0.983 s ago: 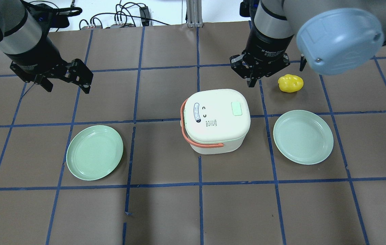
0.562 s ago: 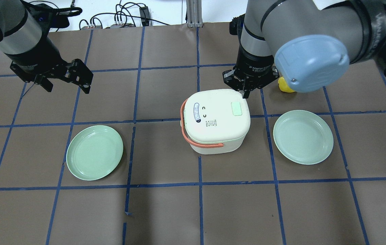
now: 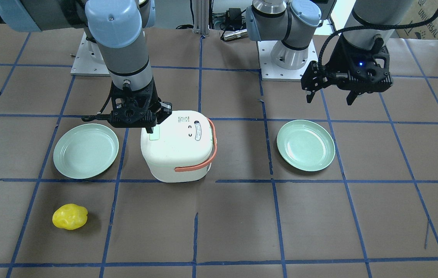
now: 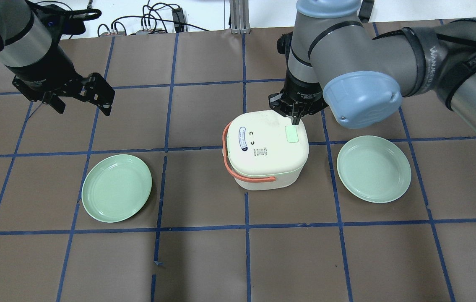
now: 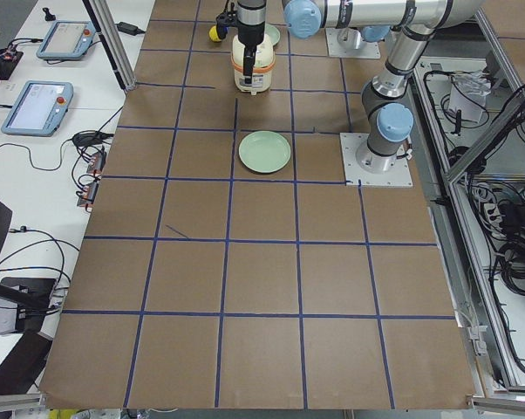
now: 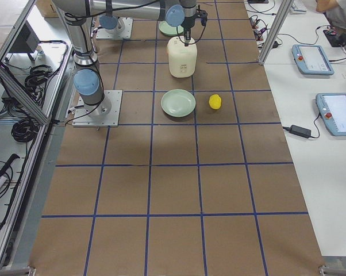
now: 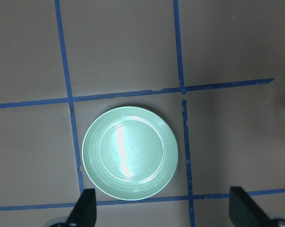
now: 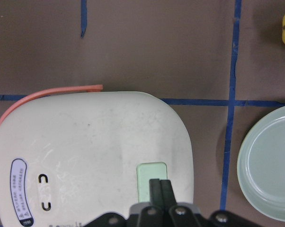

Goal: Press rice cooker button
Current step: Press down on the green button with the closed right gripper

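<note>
Robot lab: taped table [image 6: 173, 190], teach pendants [image 6: 339, 112]

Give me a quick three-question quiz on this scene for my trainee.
1. True or false: the right gripper is shut above the cooker's button.
2. What lies straight below the left gripper? A cooker; B plate; C button.
3. Fill in: the cooker's handle is ___ in colour.
Key: 1 true; 2 B; 3 orange.

The right gripper [image 4: 295, 121] is pointed straight down, jaws pressed together; the left gripper [image 4: 82, 107] is held spread wide at the far left.
</note>
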Controlling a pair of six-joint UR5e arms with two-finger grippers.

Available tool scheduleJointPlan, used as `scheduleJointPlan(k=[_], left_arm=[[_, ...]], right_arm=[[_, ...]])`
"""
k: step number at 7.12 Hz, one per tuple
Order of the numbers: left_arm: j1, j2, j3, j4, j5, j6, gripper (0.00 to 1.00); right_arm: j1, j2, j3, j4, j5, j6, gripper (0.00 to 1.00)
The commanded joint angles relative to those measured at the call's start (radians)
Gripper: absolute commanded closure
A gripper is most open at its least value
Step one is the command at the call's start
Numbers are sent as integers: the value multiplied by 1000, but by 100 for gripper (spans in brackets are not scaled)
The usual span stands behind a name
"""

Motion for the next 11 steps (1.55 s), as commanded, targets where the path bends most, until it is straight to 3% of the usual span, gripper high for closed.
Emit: scheduleJointPlan(k=[1,3,11], left_arm=[[0,0,0,0,0,0,0],[2,0,0,0,0,0,0],[0,0,0,0,0,0,0]], right_arm=[[-1,7,8,-6,8,5,92],[-1,7,54,-47,8,9,92],[-1,9,58,-57,8,6,92]])
